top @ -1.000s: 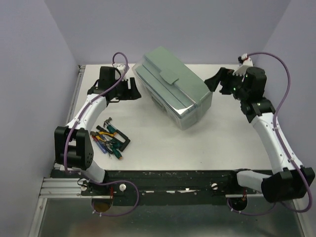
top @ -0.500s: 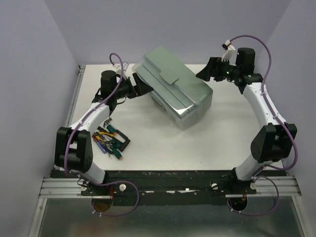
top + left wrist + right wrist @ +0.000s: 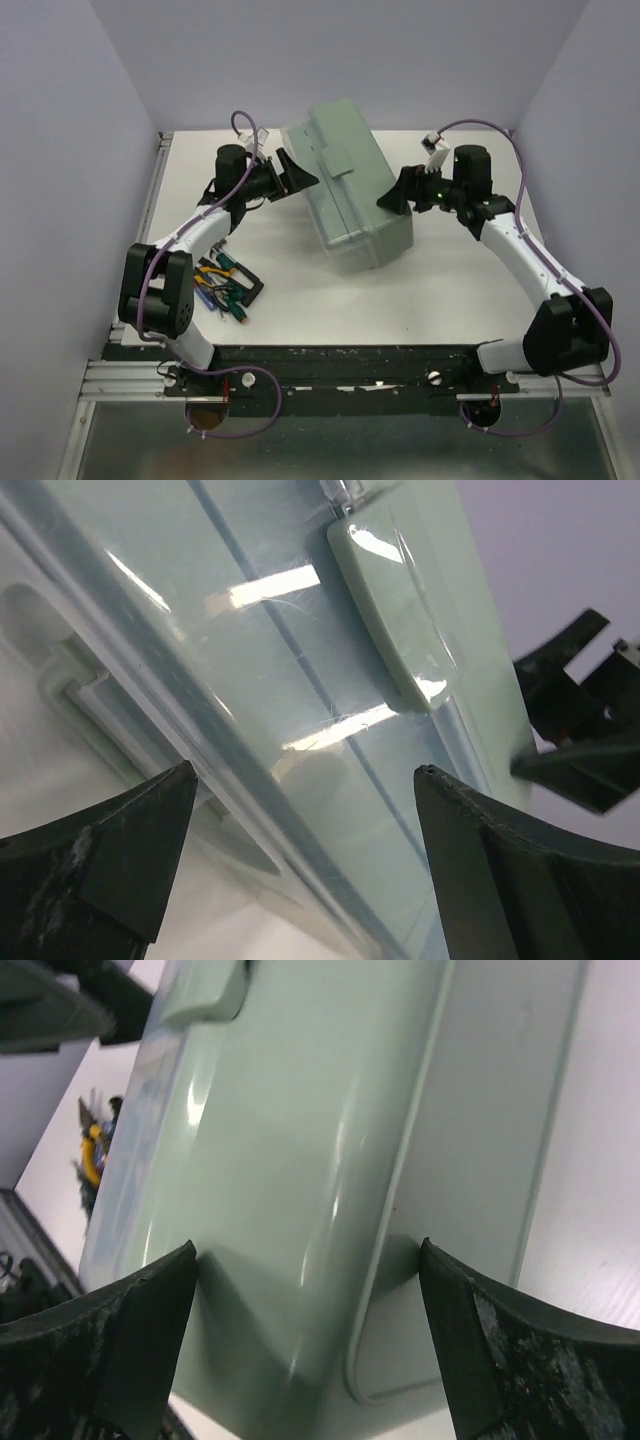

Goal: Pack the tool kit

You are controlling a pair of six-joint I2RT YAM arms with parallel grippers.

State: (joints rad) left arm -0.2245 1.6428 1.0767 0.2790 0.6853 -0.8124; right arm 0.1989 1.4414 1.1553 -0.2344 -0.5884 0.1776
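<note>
Left gripper (image 3: 300,172) and right gripper (image 3: 390,193), both wide, either side of the lidded toolbox (image 3: 345,205), hand tools (image 3: 225,280) loose on table (image 3: 430,290)

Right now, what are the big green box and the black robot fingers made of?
The box looks like smooth, glossy plastic: pale green, with bright light streaks across its lid. The fingers look like matte black plastic or rubber, I can't tell which, with grey scuffs.
</note>
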